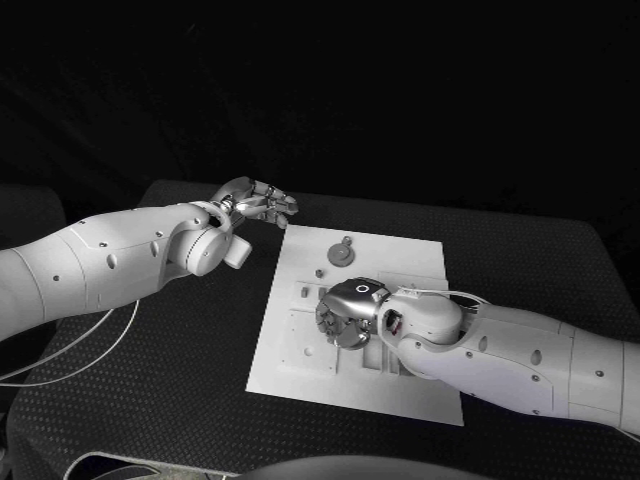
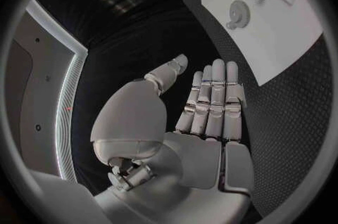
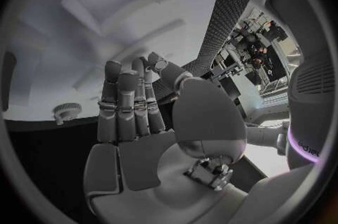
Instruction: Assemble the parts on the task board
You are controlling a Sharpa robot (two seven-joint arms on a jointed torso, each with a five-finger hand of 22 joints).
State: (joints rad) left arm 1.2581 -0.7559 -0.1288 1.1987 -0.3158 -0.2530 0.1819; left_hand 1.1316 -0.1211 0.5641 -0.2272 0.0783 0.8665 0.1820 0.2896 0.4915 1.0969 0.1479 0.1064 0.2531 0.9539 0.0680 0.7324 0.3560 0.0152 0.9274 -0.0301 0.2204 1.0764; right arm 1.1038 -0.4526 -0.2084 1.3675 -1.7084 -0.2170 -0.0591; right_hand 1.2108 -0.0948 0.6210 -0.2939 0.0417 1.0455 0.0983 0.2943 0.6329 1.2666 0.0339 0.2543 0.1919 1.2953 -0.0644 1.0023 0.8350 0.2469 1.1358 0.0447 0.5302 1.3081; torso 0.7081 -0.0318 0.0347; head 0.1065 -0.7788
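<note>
Early in assembly, apparently: gear (image 1: 345, 245) loose at far end of white board (image 1: 407, 255). Right robot hand (image 1: 346, 318) closed in a pinch over board's middle; left robot hand (image 1: 260, 201) open beyond board's far corner.

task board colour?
White; the task board shows best in the head view, against the black table.

I see a black bench (image 1: 147, 400) with a fine dotted texture, spreading left, right, near and far. A thin pale cable (image 1: 75, 350) loops over its near left side.
</note>
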